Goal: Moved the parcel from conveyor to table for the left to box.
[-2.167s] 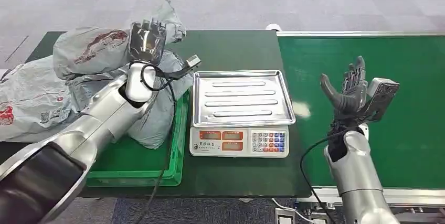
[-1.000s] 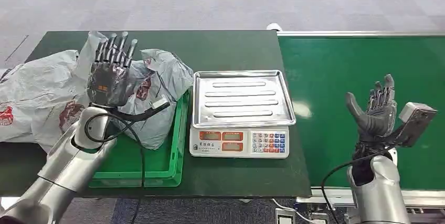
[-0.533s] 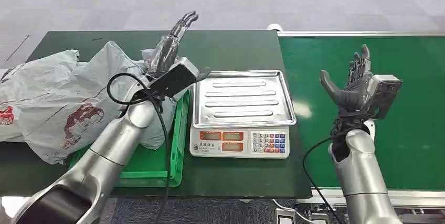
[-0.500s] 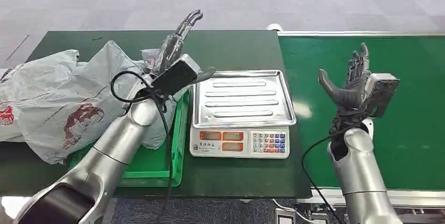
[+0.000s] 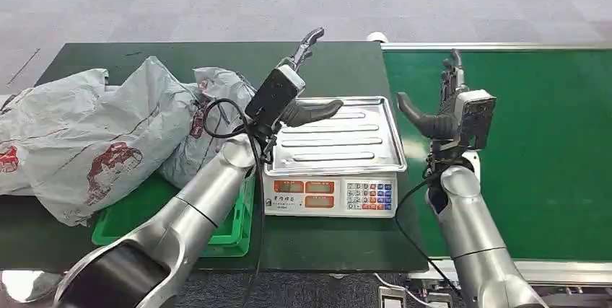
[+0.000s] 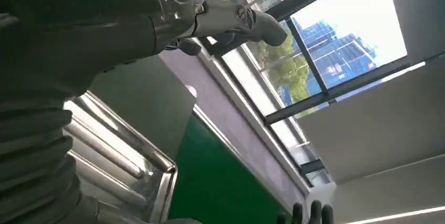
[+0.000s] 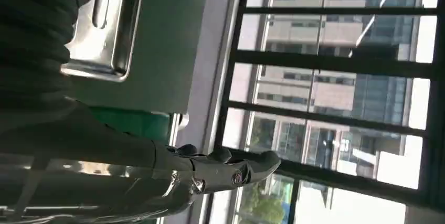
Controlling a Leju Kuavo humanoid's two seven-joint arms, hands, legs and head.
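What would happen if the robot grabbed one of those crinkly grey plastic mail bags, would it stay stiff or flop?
The grey plastic mail bags would probably flop and sag, since they lie wrinkled and slumped over the green plastic crate. The shiny film looks a bit slippery. They likely won't roll, being soft and lumpy.

A dark green table (image 5: pixel 332 59) carried a green tray (image 5: pixel 216 229) at its near left, grey parcel bags (image 5: pixel 79 135) heaped on the left, and a steel-topped scale (image 5: pixel 330 155) centrally. A green conveyor (image 5: pixel 548 142) adjoined its right edge.
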